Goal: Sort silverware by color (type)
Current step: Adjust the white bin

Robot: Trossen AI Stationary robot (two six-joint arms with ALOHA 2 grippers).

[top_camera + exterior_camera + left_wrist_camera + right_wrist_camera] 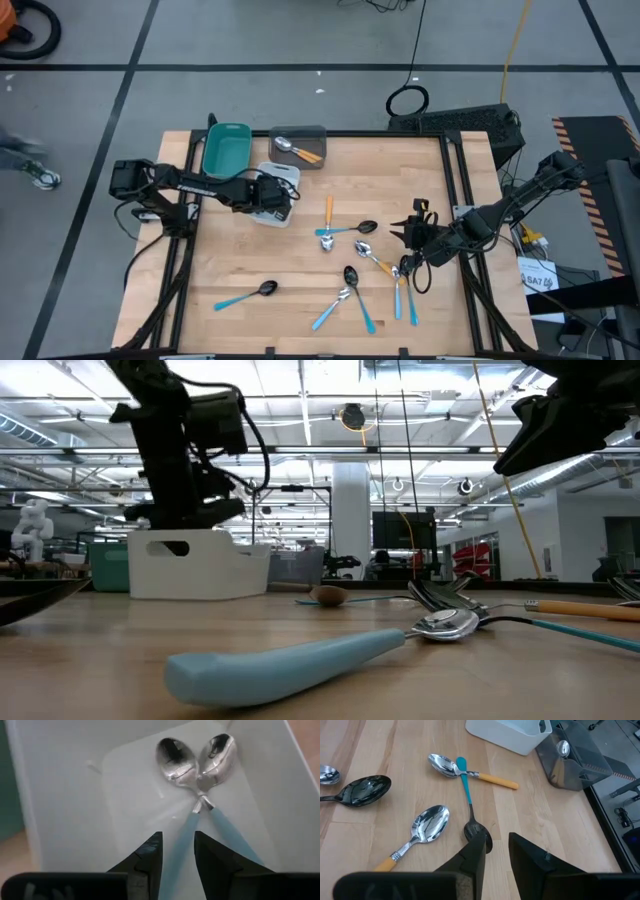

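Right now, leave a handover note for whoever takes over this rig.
Left gripper: open over the white tray, a blue handle between its fingers; two blue-handled silver spoons lie in that tray.
Right gripper: open, raised over the table beside a black spoon, holding nothing.
Done: those two, plus two orange-handled spoons in the grey tray.
Left: about nine spoons loose on the table; teal tray has none.

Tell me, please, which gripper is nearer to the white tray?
Left. The left gripper hangs directly over the white tray; the right gripper sits across the table above loose spoons.
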